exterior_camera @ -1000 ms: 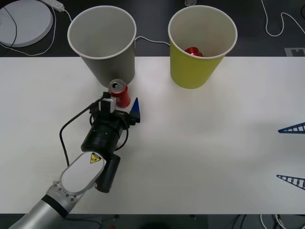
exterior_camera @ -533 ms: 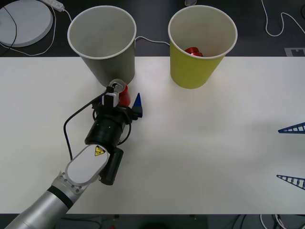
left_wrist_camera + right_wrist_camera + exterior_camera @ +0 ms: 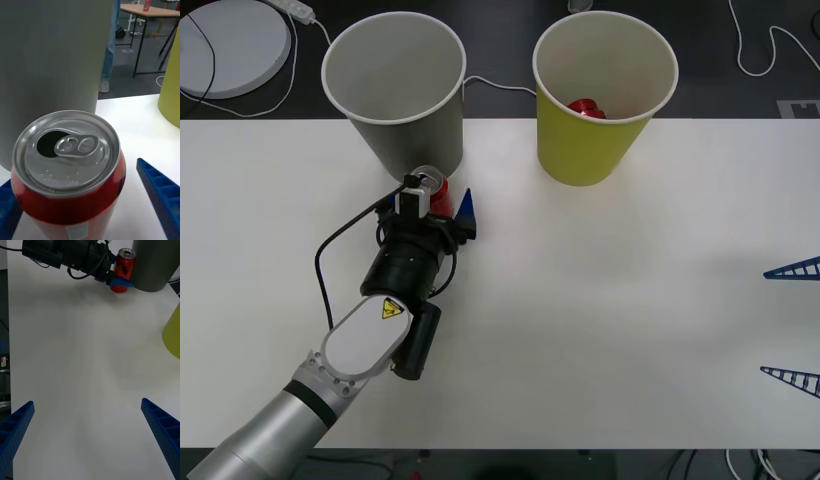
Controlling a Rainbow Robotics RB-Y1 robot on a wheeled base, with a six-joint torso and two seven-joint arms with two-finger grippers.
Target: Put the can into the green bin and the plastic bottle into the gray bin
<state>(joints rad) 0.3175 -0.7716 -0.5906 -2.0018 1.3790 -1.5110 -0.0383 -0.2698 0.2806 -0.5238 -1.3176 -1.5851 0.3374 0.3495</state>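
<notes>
Standing upright: red can, silver top, tab opened.

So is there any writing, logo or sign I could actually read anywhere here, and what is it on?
No legible words or numbers anywhere.
Left arm: a yellow triangular warning sign with a black symbol, no text.
The can: dark markings on the red side, too small to read.
The can's side: a pale label patch, blurred and unreadable.
The gray bin and green bin: plain, no print.

A white table fills the middle; a round white disc with cable lies at eleven o'clock.
</notes>
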